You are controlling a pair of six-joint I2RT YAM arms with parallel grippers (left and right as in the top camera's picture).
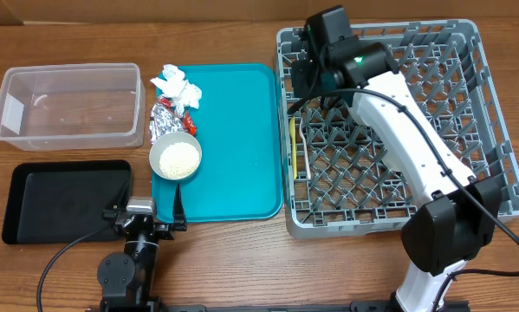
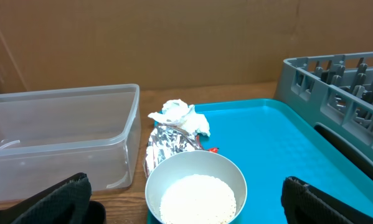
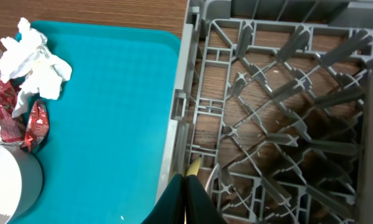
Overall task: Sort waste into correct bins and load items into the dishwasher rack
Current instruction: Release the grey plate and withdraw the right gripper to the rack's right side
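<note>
Bowl (image 2: 193, 159) of rice (image 2: 198, 199) before released left pincer (image 2: 186, 182), right pincer (image 3: 186, 186) clenched over rack (image 3: 181, 99)

I can read no word, number or brand mark in any view. The red print on the foil wrapper (image 3: 37, 121) is too crumpled to make out. The pale patch (image 1: 12, 108) on the end wall of the clear tub (image 1: 141, 104) shows no lettering I can tell.
</note>
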